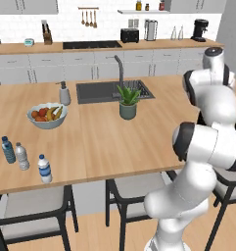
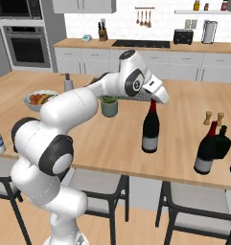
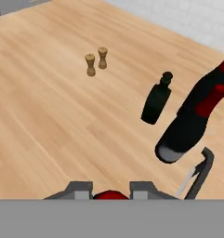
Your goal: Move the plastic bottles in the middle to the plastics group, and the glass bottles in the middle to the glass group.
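Hand (image 2: 153, 101) clamped on upright wine bottle (image 2: 151, 127) by its top; glass group (image 2: 213, 146) lies to its right.

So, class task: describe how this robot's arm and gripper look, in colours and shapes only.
The arm is made of glossy white, rounded, bulky segments linked by dark ring joints. The gripper has two small grey finger tips. No loose cables are visible.

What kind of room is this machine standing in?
A home-style kitchen, it seems. A long wooden counter holds a sink with a tap, a fruit bowl sits nearby, and a toaster and coffee maker stand along the back wall.
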